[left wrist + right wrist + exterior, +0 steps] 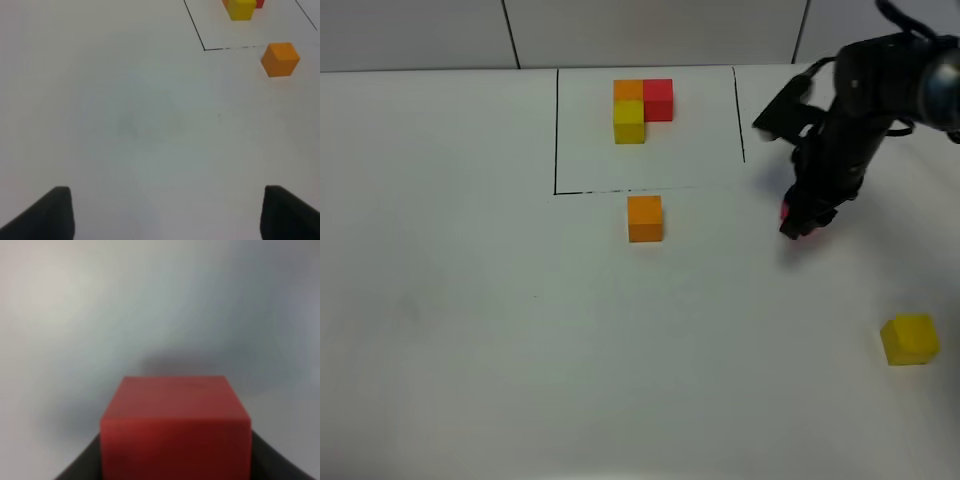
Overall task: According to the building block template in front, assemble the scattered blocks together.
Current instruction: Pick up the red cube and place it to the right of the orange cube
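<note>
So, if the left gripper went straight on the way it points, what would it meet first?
Likely only bare table; the loose orange cube lies off that line, though depth is unclear.

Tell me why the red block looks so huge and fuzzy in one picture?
Right wrist view: the red block sits very close to the camera, so it looks big and soft-edged; exterior high view: sharper, but only slivers of red peek out from the right tool.

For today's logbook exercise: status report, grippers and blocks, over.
Right gripper shut on red block. Left gripper open, empty. Orange block, yellow block loose. No obstruction seen.
</note>
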